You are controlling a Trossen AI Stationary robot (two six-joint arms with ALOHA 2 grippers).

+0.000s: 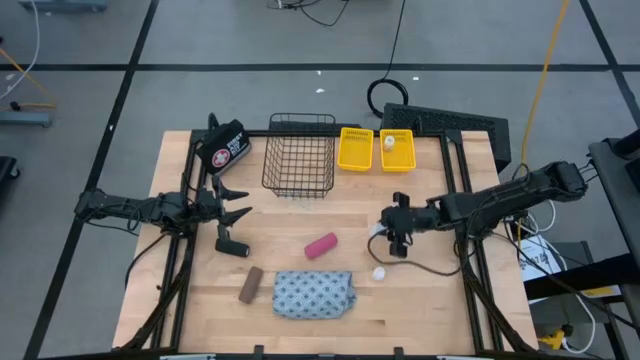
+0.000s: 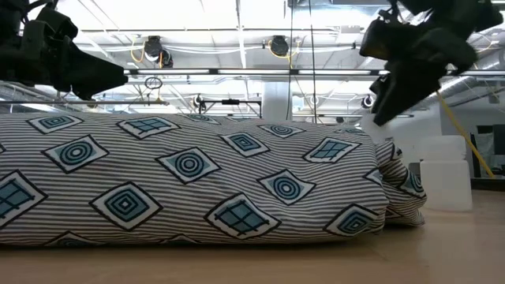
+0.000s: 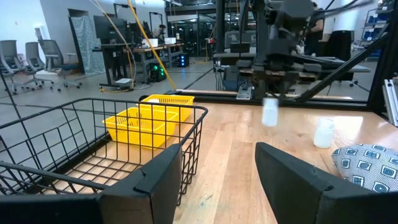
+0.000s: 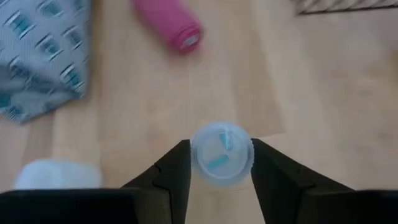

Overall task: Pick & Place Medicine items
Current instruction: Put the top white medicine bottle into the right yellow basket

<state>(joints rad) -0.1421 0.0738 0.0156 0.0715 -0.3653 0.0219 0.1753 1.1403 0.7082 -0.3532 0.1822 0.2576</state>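
Progress: one white bottle [image 1: 389, 142] sits in the yellow bin [image 1: 396, 150]. Your right gripper [image 4: 221, 163] clamps a second white bottle [image 4: 221, 154] above the table; a third [image 1: 379, 272] stands on the wood. Left gripper [image 1: 236, 201] hangs open beside the wire basket [image 1: 300, 155]. Pink roll [image 1: 320, 245], brown bar [image 1: 249, 284], black handled piece [image 1: 231, 242] and patterned pouch [image 1: 314, 294] aren't placed. Low view: pouch blocks nearly everything.

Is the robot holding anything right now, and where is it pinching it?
Yes. The right gripper pinches a tiny white bottle by its round sides, lifted above the table. The left gripper holds nothing.
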